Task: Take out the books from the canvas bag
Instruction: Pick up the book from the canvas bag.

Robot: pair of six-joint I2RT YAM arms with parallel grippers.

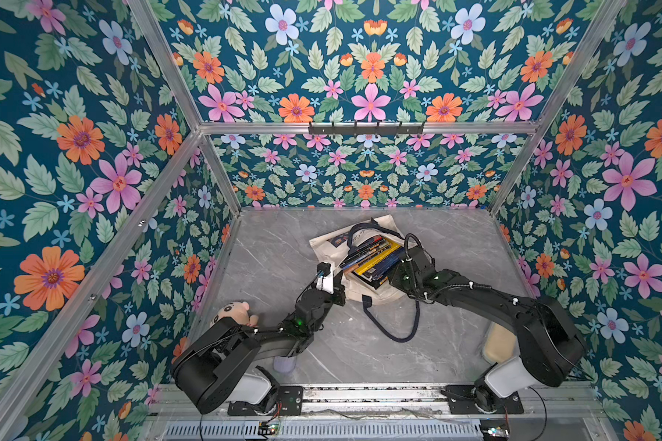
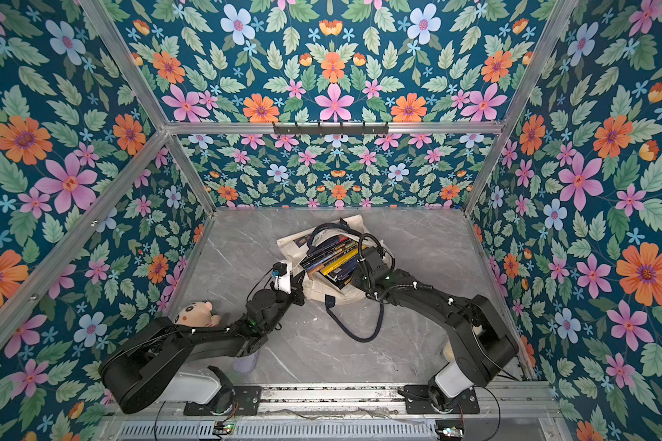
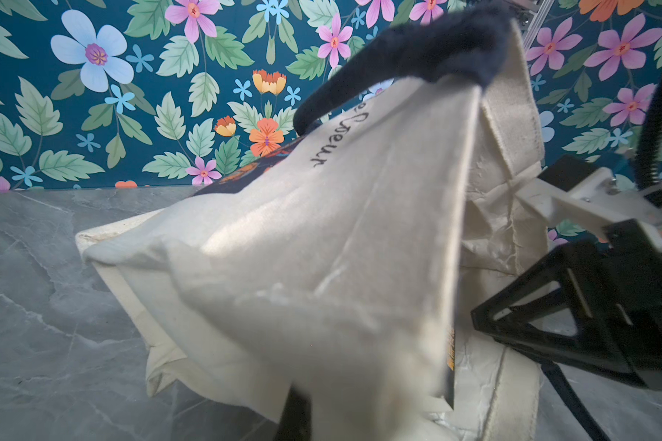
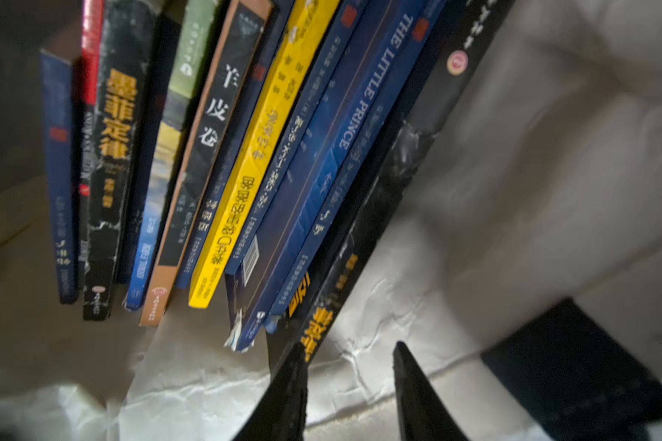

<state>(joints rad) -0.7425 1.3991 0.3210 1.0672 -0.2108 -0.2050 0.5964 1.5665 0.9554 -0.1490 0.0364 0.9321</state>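
The canvas bag point(image 1: 323, 244) point(image 2: 291, 240) lies on the marble table with its mouth open toward the arms. Several books point(image 1: 371, 257) point(image 2: 335, 259) stand fanned inside it, spines showing navy, yellow and black point(image 4: 268, 152). My left gripper point(image 1: 336, 285) is shut on the bag's near-left edge. In the left wrist view the cream canvas point(image 3: 322, 248) covers the jaws, and only one dark finger point(image 3: 295, 416) shows. My right gripper point(image 4: 346, 349) is inside the bag's mouth, open. One of its fingers touches the lower corner of the outermost black book, and only bag lining point(image 4: 513, 172) lies between the fingers.
A navy handle point(image 1: 394, 332) loops over the table in front of the bag. A plush doll point(image 1: 234, 311) sits by the left arm, and a lilac object point(image 1: 283, 364) lies under that arm. A cream object point(image 1: 497, 340) lies under the right arm. Walls enclose three sides.
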